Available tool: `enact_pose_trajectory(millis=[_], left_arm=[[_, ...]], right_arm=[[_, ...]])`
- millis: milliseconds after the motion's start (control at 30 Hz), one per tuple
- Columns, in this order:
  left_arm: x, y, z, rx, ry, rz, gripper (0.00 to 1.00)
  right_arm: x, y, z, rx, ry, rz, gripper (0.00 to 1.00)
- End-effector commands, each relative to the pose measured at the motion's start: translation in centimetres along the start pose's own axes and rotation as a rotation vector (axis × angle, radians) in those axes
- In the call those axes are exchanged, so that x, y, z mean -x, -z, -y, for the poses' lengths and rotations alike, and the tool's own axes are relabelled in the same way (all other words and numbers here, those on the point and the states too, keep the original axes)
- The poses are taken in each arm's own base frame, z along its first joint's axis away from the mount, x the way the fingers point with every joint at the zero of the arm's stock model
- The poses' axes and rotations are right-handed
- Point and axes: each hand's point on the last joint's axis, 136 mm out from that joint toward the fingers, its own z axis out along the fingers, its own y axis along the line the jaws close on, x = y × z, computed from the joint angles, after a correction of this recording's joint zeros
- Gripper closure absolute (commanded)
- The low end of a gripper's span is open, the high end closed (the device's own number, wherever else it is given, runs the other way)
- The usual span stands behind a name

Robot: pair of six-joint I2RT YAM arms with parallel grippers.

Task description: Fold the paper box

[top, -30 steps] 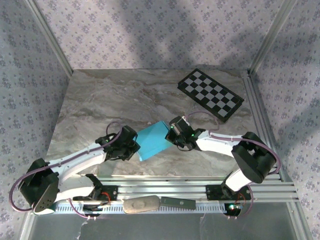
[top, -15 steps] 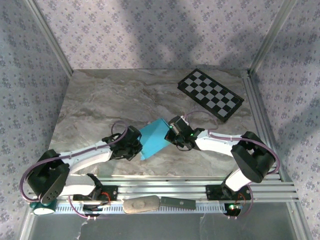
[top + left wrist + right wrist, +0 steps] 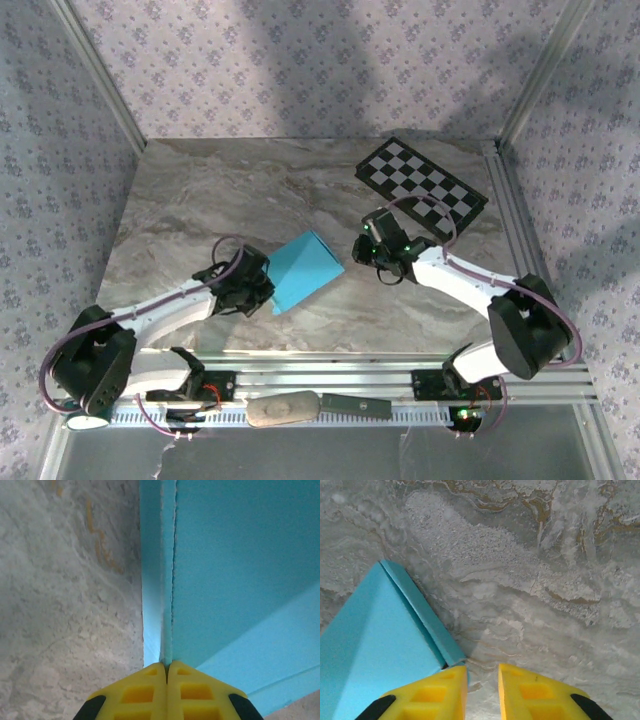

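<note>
The paper box (image 3: 305, 268) is a folded turquoise shape lying on the marble table (image 3: 200, 200), a little left of centre. My left gripper (image 3: 267, 291) is at its near-left corner. In the left wrist view the yellow fingertips (image 3: 150, 680) are pressed together on a thin edge of the paper box (image 3: 240, 580). My right gripper (image 3: 362, 254) stands just right of the box's right corner, apart from it. Seen from the right wrist, the right gripper (image 3: 482, 680) is open over bare marble, and a corner of the paper box (image 3: 375, 650) lies beside its left finger.
A black-and-white checkerboard (image 3: 421, 188) lies at the back right of the table. Aluminium rails (image 3: 400, 365) run along the near edge and the right side. Patterned walls close in the left, back and right.
My right gripper has let go of the box and pulled back to the right, opening. My left gripper has shut on the box's near-left edge. The box has shifted slightly left.
</note>
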Motion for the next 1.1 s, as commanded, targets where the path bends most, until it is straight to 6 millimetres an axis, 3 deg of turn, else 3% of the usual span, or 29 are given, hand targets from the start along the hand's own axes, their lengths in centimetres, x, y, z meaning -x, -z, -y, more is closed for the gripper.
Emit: enact_pose_trajectory(millis=[0, 167, 300, 567, 767, 867, 933, 1000, 1067], left_arm=[[-0.6, -0.6, -1.9, 0.062, -0.067, -0.093, 1.00], [-0.2, -0.3, -1.8, 0.056, -0.074, -0.136, 1.00], [0.5, 0.5, -1.8, 0.039, -0.064, -0.141, 1.00], [1.1, 1.8, -0.9, -0.018, -0.028, -0.195, 1.00], [1.5, 3.6, 1.7, -0.122, -0.003, -0.251, 1.00], [1.7, 4.7, 3.2, -0.178, 0.010, -0.268, 1.00], [1.9, 5.2, 4.0, -0.202, 0.016, -0.271, 1.00], [2.0, 5.5, 4.4, -0.212, 0.022, -0.276, 1.00], [2.1, 5.5, 4.6, -0.222, 0.034, -0.281, 1.00]], right_arm=[[-1.1, -1.1, -0.3, 0.026, 0.142, -0.094, 0.74], [-1.2, -2.7, -2.3, 0.112, 0.178, -0.133, 0.68], [-1.0, -3.6, -2.7, 0.098, 0.211, -0.162, 0.68], [-0.7, -4.2, -1.9, 0.057, 0.244, -0.185, 0.67], [-0.1, -3.2, -1.2, 0.096, 0.191, -0.184, 0.62], [0.7, -2.0, -0.9, 0.123, 0.132, -0.157, 0.55], [1.3, -1.2, -1.1, 0.161, 0.074, -0.142, 0.43], [1.5, -0.4, -1.6, 0.217, -0.037, -0.142, 0.34], [1.3, 0.4, -2.3, 0.273, -0.154, -0.149, 0.30]])
